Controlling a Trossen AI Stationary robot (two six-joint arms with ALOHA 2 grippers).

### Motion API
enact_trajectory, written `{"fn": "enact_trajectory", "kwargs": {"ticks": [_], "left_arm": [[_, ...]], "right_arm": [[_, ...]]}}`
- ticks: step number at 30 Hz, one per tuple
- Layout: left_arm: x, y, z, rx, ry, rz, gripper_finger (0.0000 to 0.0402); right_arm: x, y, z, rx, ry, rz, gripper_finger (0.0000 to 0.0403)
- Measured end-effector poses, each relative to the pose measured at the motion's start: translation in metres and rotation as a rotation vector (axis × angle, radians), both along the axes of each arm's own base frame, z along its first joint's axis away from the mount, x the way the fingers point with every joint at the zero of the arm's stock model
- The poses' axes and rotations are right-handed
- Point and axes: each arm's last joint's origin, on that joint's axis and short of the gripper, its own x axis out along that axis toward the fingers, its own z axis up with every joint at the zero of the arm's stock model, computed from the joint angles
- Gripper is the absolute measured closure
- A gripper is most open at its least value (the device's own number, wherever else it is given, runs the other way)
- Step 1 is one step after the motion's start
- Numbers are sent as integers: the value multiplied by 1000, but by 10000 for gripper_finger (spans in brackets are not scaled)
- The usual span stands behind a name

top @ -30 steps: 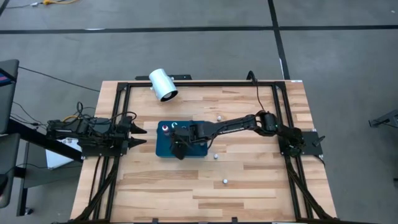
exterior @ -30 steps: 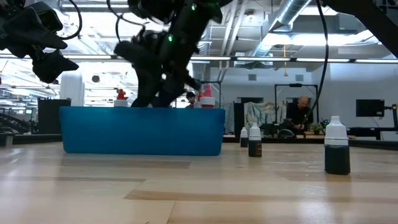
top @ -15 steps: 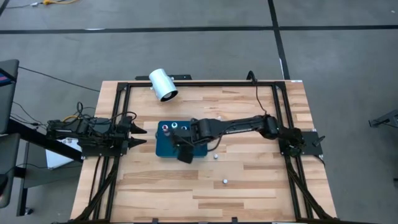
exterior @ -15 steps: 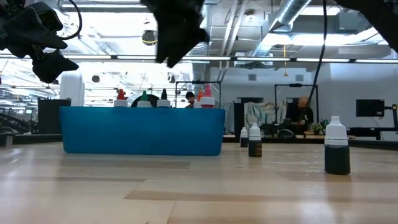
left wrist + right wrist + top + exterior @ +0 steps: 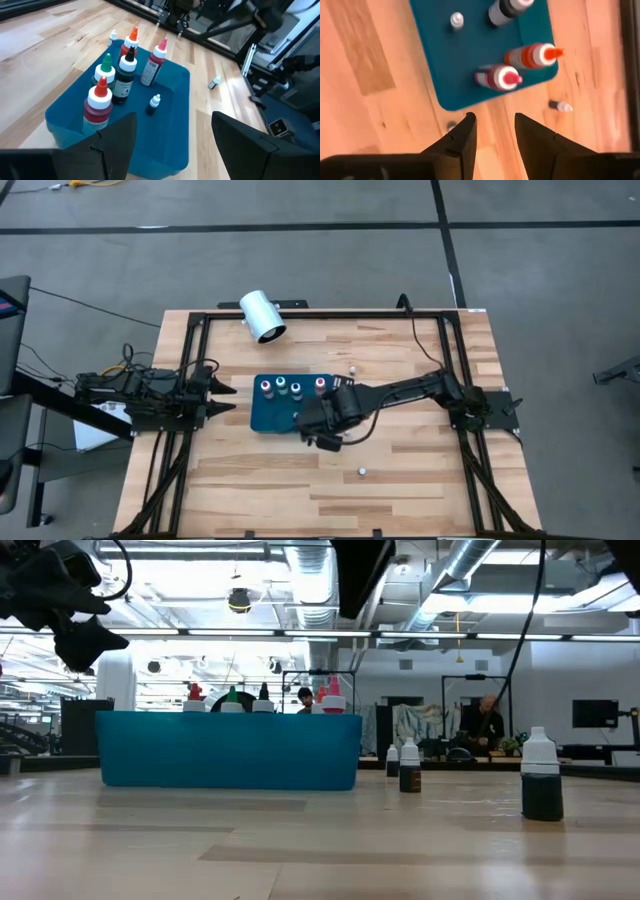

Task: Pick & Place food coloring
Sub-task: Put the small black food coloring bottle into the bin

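The food coloring bottles (image 5: 125, 75) stand upright in the teal tray (image 5: 272, 418), with red, green, dark, orange and pink tops. A tiny white-topped one (image 5: 155, 102) stands on the tray floor beside them. More small bottles are on the table: one (image 5: 353, 368) beyond the tray, one (image 5: 361, 471) toward the near edge, and one (image 5: 560, 105) standing right of the tray. My right gripper (image 5: 318, 432) hangs open above the tray's near right corner, with nothing between its fingers (image 5: 462, 140). My left gripper (image 5: 225, 395) waits open at the table's left side.
A large white cylinder (image 5: 262, 316) lies at the table's far left corner. A black frame (image 5: 320, 313) runs along the table's edges. The low view shows loose bottles (image 5: 541, 775) right of the tray (image 5: 230, 750), with bare wood in front.
My right gripper has risen out of the tray and gone toward the table's near right, turning as it went. The bottles it covered in the tray now show from above, standing upright.
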Motion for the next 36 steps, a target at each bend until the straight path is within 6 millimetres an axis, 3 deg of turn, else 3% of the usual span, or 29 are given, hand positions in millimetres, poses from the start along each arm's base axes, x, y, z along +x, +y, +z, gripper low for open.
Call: {"fn": "enact_trajectory", "kwargs": {"ticks": [5,11,17,27,36], "left_arm": [[0,0,1,-12,-8,3,152],[0,0,1,-95,-8,27,152],[0,0,1,-225,-8,61,152],[15,-5,18,-234,-141,-47,152],[40,-11,14,-213,-49,-128,152]], "right_arm": [[-2,1,-4,-13,13,-3,282],[-21,4,-11,22,74,-55,282],[-43,38,-20,60,47,-137,282],[-70,110,-25,168,-109,-288,282],[-93,147,-32,225,-159,-381,282]]}}
